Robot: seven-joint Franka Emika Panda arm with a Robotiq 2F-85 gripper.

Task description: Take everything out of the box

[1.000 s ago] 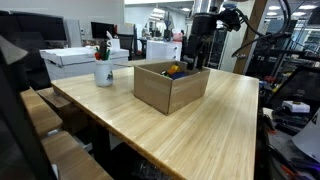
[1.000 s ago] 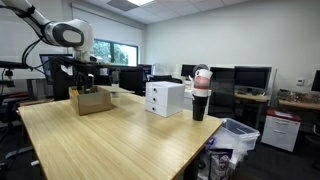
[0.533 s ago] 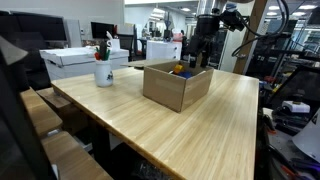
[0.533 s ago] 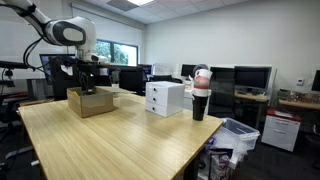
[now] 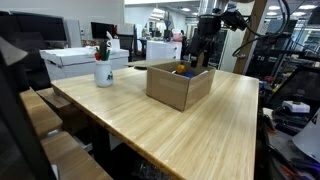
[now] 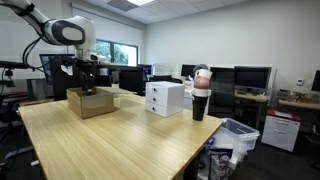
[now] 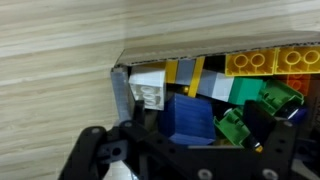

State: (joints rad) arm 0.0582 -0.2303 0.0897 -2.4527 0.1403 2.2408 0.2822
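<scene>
Wood surface (image 5: 200,130) nearest. Box (image 5: 180,88) upright on it, apart from cup (image 5: 104,70). Toys (image 7: 200,105) piled inside box: blue, yellow, green, orange blocks against cardboard wall in wrist view. Pincer (image 5: 203,62) just above box's far end, jaws spread wide, gripping nothing. White boxes (image 5: 80,60) behind cup.

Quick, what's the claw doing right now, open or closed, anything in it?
Claw: open, holding nothing, over the toy blocks in the cardboard box.
</scene>
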